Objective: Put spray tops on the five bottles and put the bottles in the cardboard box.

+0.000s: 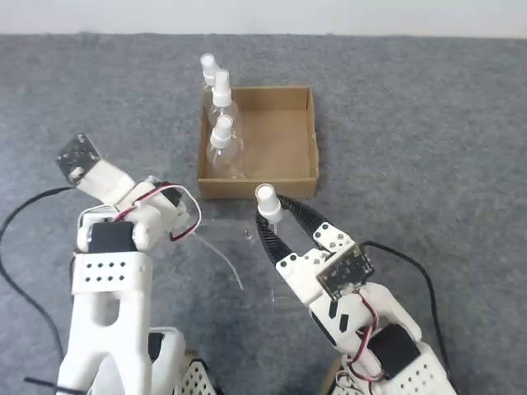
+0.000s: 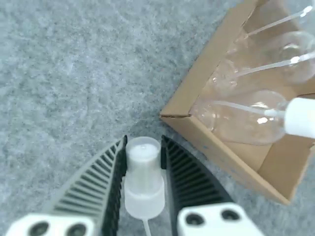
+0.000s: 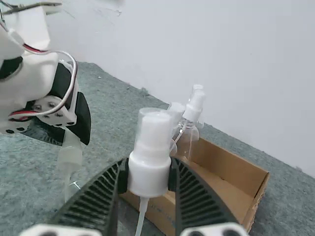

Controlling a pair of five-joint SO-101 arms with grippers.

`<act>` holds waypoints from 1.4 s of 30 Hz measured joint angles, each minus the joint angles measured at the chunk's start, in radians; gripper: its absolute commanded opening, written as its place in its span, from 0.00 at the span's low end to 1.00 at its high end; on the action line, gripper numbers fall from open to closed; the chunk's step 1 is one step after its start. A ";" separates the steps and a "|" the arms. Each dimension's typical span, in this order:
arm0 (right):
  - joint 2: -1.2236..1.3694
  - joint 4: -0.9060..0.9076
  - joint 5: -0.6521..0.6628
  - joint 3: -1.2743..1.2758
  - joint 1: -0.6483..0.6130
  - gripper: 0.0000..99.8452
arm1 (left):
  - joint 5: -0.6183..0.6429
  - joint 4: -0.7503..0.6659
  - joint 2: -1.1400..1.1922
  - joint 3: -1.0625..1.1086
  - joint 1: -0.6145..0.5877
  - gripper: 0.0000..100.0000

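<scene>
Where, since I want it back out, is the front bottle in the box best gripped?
Probably by its white spray top, coming straight down from above. The front bottle stands upright in the cardboard box close to a wall, with another bottle right behind it. The narrow top is the free part.

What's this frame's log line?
left gripper: shut on spray top | right gripper: shut on second spray top | box: three topped bottles inside

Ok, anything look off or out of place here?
Nothing spilled or damaged. Oddly, the left gripper holds a spray top and the right gripper a second spray top, neither on a bottle; three capped bottles crowd one wall of the cardboard box.
</scene>
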 measured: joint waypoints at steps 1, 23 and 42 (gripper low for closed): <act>0.000 -0.015 0.000 0.009 0.002 0.01 | 0.000 0.000 0.000 -0.008 0.000 0.01; 0.000 -0.124 0.000 0.098 -0.006 0.01 | 0.040 0.103 -0.003 -0.279 -0.075 0.01; 0.000 -0.124 0.000 0.098 -0.006 0.01 | -0.017 0.129 -0.006 -0.163 -0.347 0.01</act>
